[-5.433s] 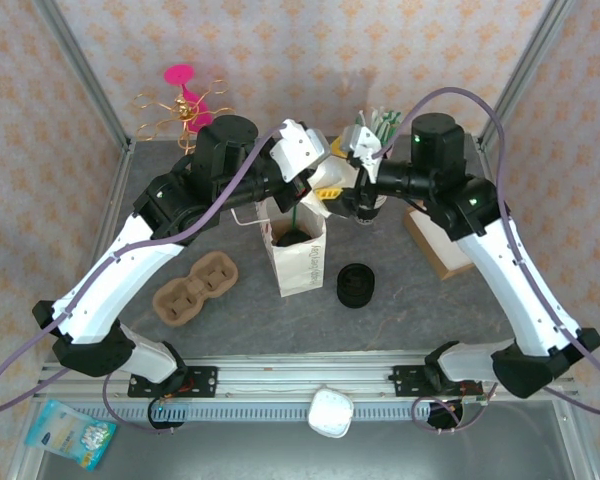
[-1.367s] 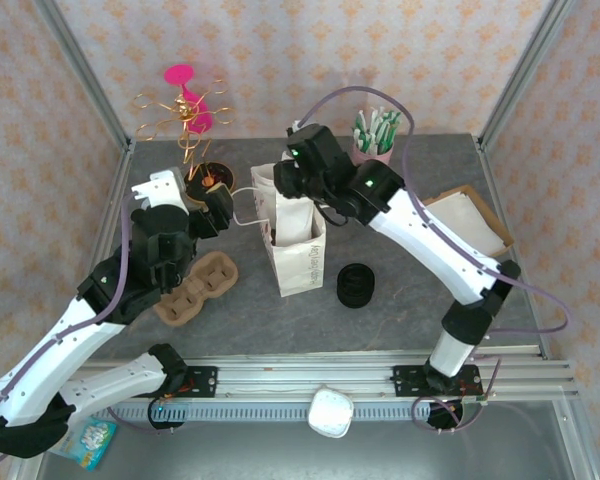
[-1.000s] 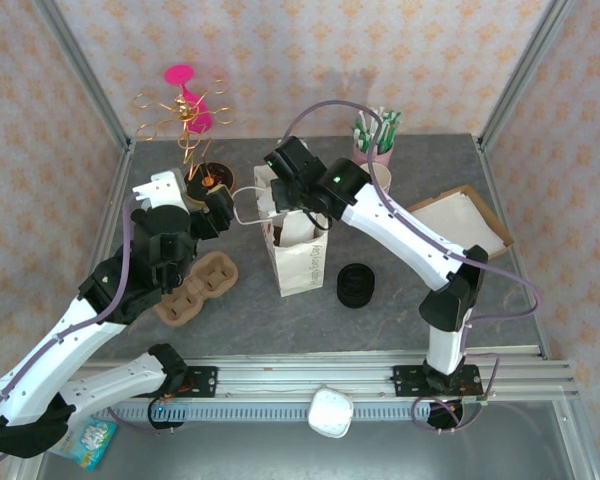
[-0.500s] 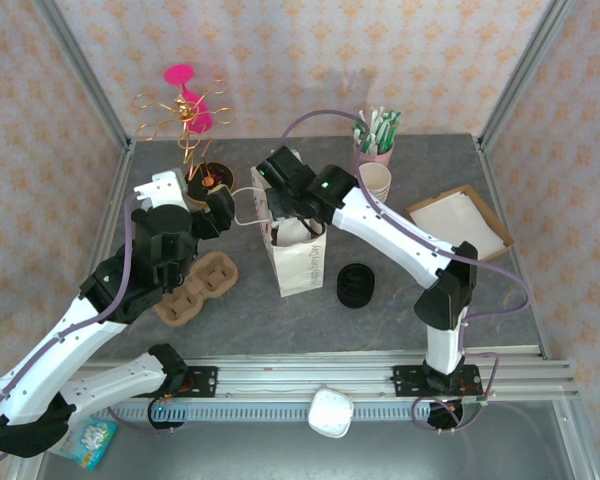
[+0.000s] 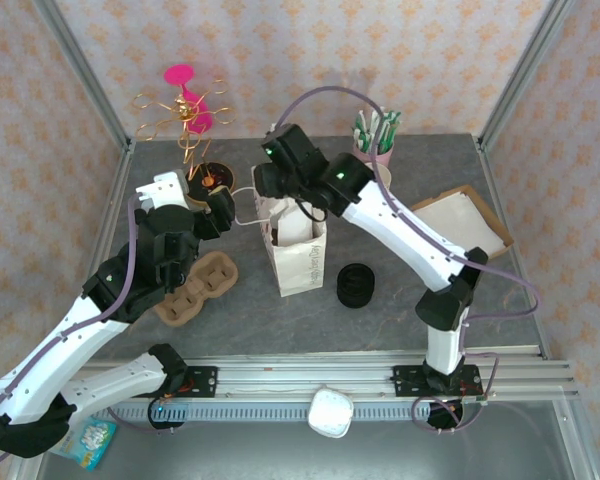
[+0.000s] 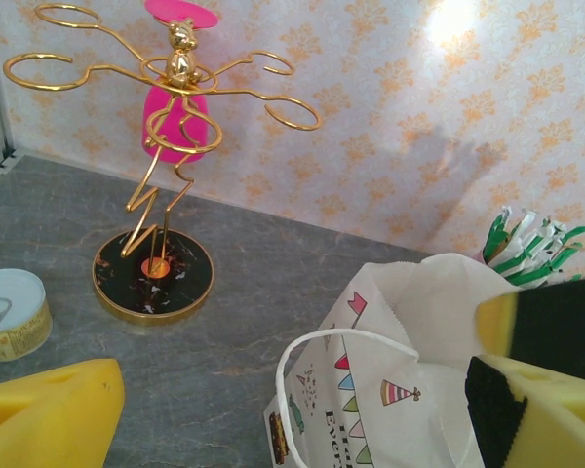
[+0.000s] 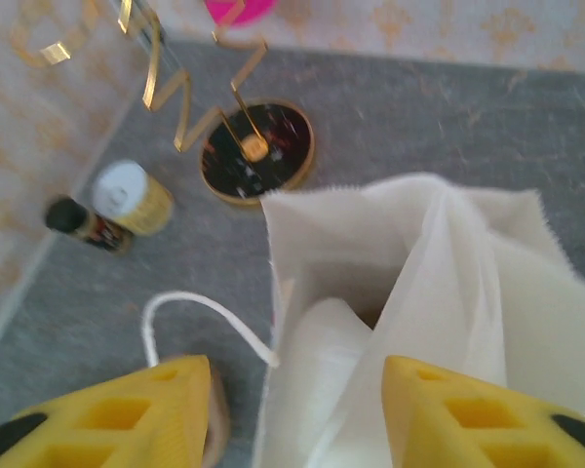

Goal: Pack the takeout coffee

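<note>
Both gape (empty): left gripper [image 6: 292, 395] beside, right gripper [image 7: 297, 409] above bag [image 5: 300, 262], gold stand [image 6: 154, 278] behind.

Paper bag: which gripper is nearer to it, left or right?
Right. The right gripper hangs directly over the paper bag, above its open top; the left gripper sits off to its left, beside the string handle.

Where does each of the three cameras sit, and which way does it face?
Top external: above and behind the robot, looking down at the table; left arm and right arm show, reaching toward the paper bag.
Left wrist: on the left arm, facing the back wall past the gold stand; the open left claw shows.
Right wrist: on the right arm, looking down into the bag's mouth; the open right claw shows.
Shared: both wrist views hold the bag, the stand and a tin can.
</note>
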